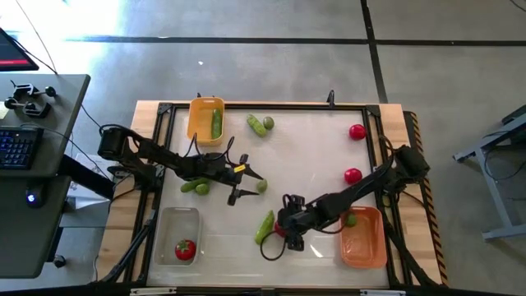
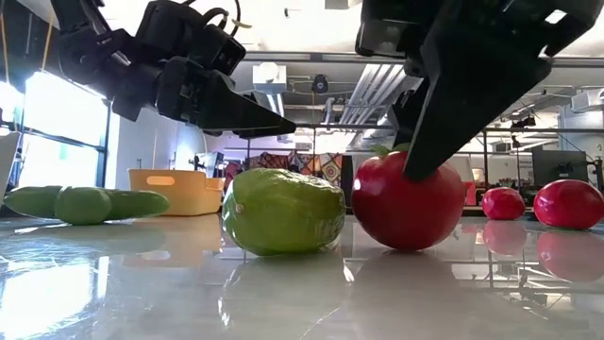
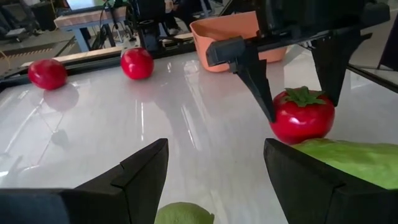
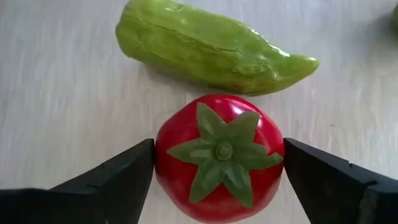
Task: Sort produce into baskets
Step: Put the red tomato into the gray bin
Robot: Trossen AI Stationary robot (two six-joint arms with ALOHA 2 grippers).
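on the white surface (image 1: 312,156), the left gripper (image 1: 246,182) hovers with fingers spread over a lime (image 1: 261,187), while to its right the right gripper (image 4: 214,163) straddles a red tomatoes piece (image 4: 217,155) beside a green cucumber (image 4: 208,50), fingers spread at its sides.
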